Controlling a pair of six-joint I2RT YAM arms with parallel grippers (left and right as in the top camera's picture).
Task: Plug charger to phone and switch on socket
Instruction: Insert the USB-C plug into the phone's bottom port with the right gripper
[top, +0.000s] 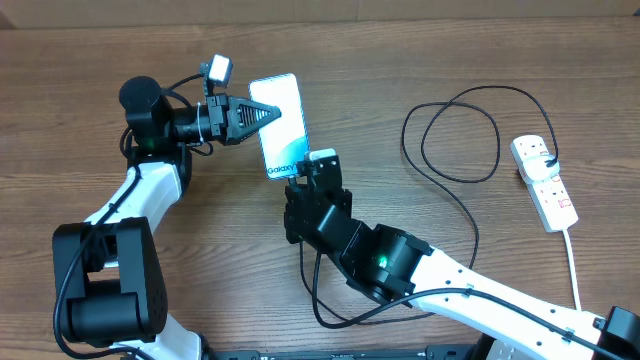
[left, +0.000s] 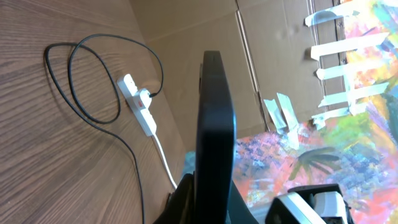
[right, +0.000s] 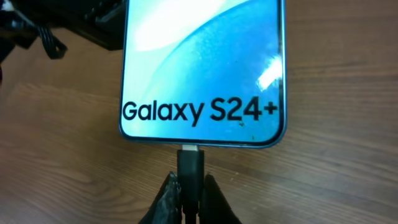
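Between the right gripper's (right: 189, 205) closed fingers (right: 166, 200) sits the small black connector (right: 189, 167) of the charger (top: 404, 135). Its tip touches the bottom edge of the phone (right: 202, 62), just ahead of the fingertips; whether it is fully seated cannot be told. Toward the phone's far end, the left gripper (top: 272, 113) is clamped on it, screen showing "Galaxy S24+". Well off to the right of both grippers lies the socket (top: 545, 180) on the wooden table (top: 420, 60), with a white plug (left: 144, 96) in one outlet. The black charger loops across the table between the right fingers and the socket.
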